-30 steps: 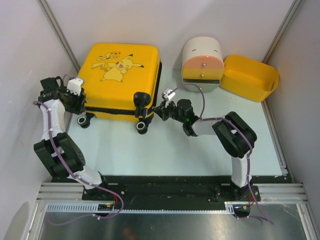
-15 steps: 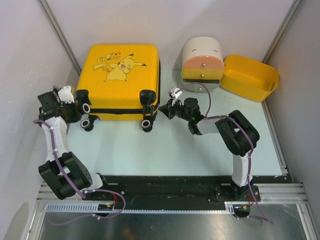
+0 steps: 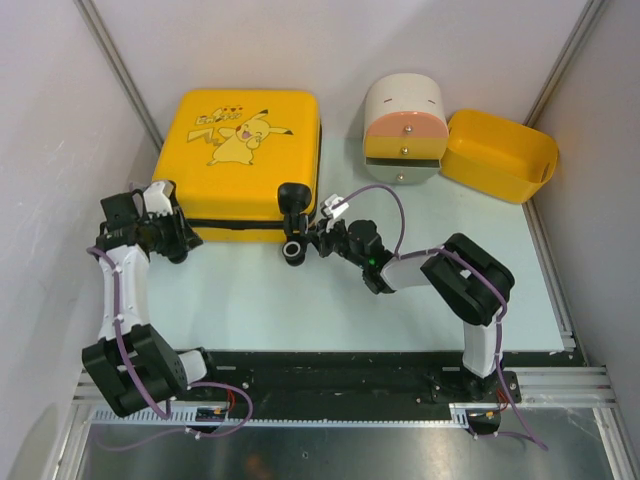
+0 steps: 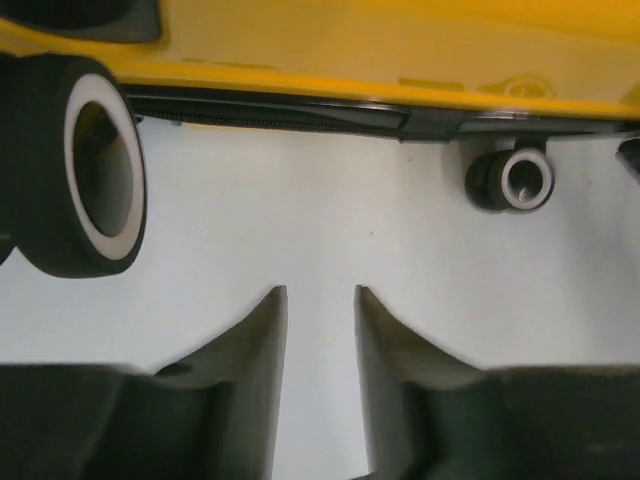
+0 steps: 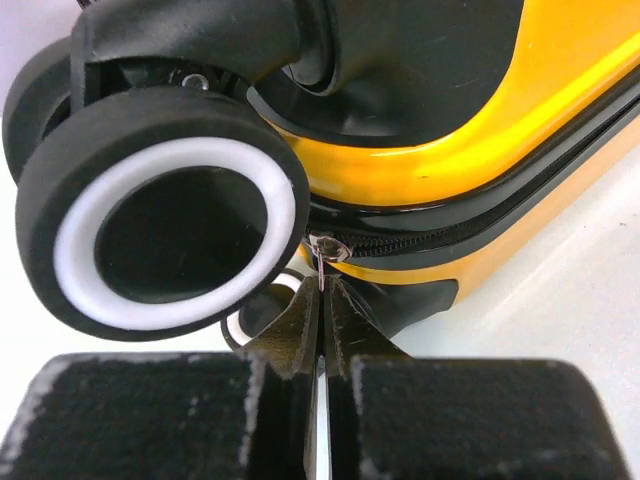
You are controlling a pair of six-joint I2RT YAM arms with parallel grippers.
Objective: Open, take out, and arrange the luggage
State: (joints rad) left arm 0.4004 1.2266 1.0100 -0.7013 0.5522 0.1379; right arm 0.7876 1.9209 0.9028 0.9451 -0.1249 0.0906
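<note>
Lying flat at the back left of the tabletop [image 3: 330,300], cartoon face up and wheels toward the arms, the luggage [image 3: 240,150] is zipped closed. The right fingers [image 5: 290,330] are pressed together at its near right corner, just under the right wheel [image 5: 175,235]. They appear to pinch the thin zipper pull [image 5: 328,249] at the end of the black zipper seam [image 5: 480,225]. The left fingers [image 4: 255,340] stand a little apart with only bare tabletop between them. They hold nothing and sit low beside the near left corner, close to the left wheel [image 4: 85,165].

The shell looks stiff, glossy and slippery, so squeezing its flat faces would likely give a poor hold. Being on wheels, it probably rolls or slides readily when tugged. The pull is small and thin and could slip from the pinch, so the drag along the seam wants to be slow and in line with the zipper. Bracing the left corner or its wheel housing would likely keep the case from swinging.
</note>
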